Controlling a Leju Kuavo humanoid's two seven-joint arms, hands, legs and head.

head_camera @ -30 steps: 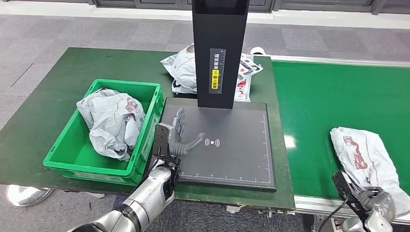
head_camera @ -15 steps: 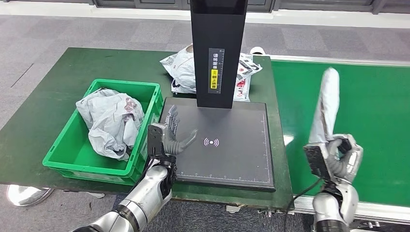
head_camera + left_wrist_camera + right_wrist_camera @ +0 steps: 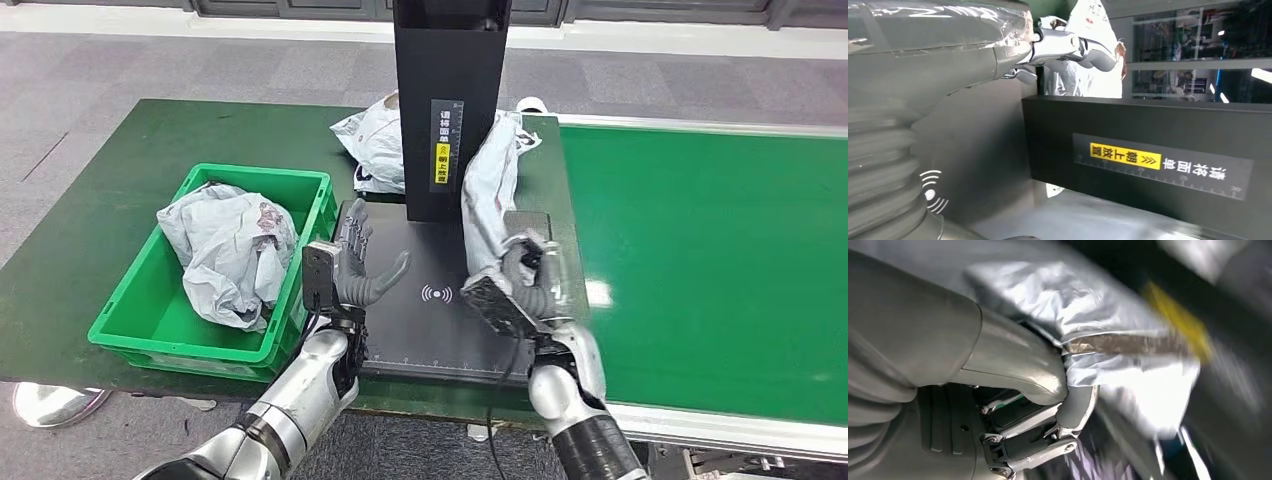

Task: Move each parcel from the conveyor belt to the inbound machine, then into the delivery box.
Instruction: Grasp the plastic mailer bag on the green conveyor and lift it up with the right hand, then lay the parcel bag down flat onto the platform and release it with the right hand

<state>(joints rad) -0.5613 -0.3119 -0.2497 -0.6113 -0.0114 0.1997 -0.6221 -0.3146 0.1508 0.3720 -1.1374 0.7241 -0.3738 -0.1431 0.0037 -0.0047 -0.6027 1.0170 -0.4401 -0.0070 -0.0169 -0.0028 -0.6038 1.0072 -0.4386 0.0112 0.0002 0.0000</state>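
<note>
In the head view, a grey parcel (image 3: 487, 195) was held upright by the right hand (image 3: 520, 283), whose fingers (image 3: 527, 262) were clamped round its lower end. The parcel was carried above the dark plate of the inbound machine (image 3: 500, 340), just beside the machine's black column (image 3: 447, 100); whether its lower end touched the plate could not be told. The left hand (image 3: 352, 268) was raised over the plate's near left part with its fingers apart and nothing in them. The green delivery box (image 3: 315, 205) stood on the table (image 3: 100, 180) just left of the machine, with a crumpled parcel (image 3: 230, 250) already inside. Another white bag (image 3: 375, 150) lay behind the column. The conveyor belt (image 3: 700, 230) on the right was seen with no parcel on it.

In the left wrist view, the spread fingers (image 3: 1083, 47) were seen above and left of the column's yellow label (image 3: 1124, 156), with the white bag behind them.

In the right wrist view, the thumb and fingers (image 3: 1075, 407) were seen closed tight on the silvery wrapping, the rest being blurred.

The step in hand was judged to be the transfer from belt to machine. The next move was judged to call for lowering the parcel flat onto the plate near the scan mark (image 3: 437, 294), then loosening the grip.
</note>
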